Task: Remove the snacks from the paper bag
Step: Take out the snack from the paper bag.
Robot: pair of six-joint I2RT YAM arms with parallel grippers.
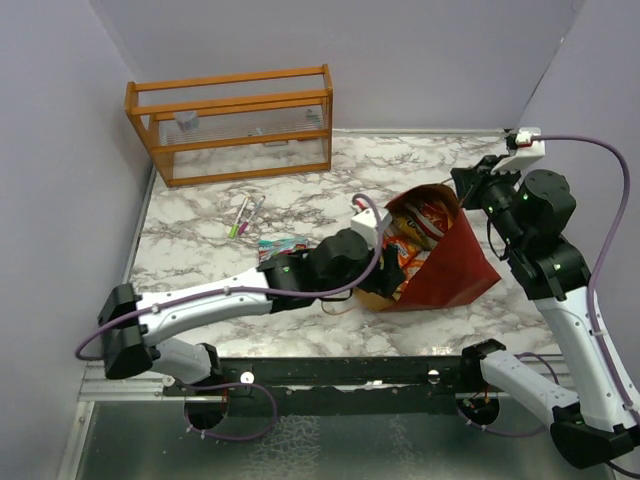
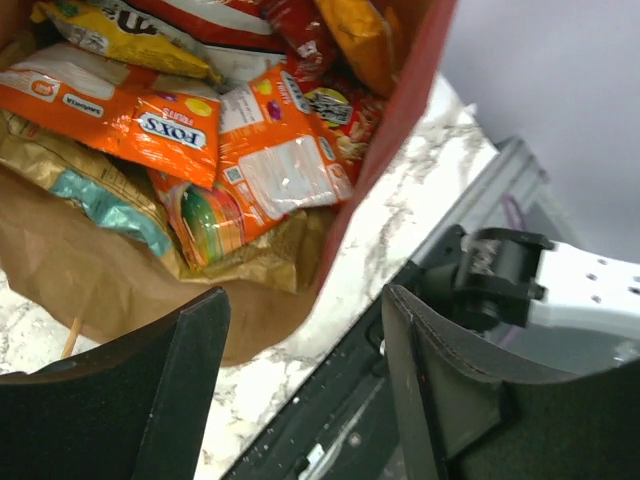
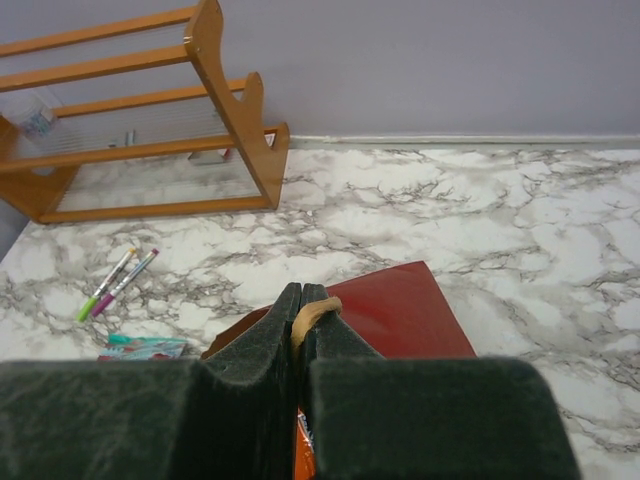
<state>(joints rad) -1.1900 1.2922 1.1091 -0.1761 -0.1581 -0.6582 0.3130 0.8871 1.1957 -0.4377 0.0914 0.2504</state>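
Note:
The dark red paper bag [image 1: 455,262] lies on its side on the marble table, mouth towards the left. Several orange, red and yellow snacks [image 1: 412,245] fill its brown inside. In the left wrist view, orange packets [image 2: 275,160], a yellow one [image 2: 130,25] and a gold and teal one [image 2: 90,190] lie in the bag [image 2: 120,290]. My left gripper [image 2: 300,345] is open and empty at the bag's mouth [image 1: 385,268]. My right gripper [image 3: 302,296] is shut on the bag's tan cord handle [image 3: 318,310] and holds the upper edge up [image 1: 468,186]. One teal packet [image 1: 285,243] lies on the table outside the bag.
An orange wooden rack [image 1: 235,125] stands at the back left. Pink and green pens [image 1: 245,215] lie in front of it, and they also show in the right wrist view [image 3: 115,285]. The black rail [image 1: 330,372] runs along the table's near edge.

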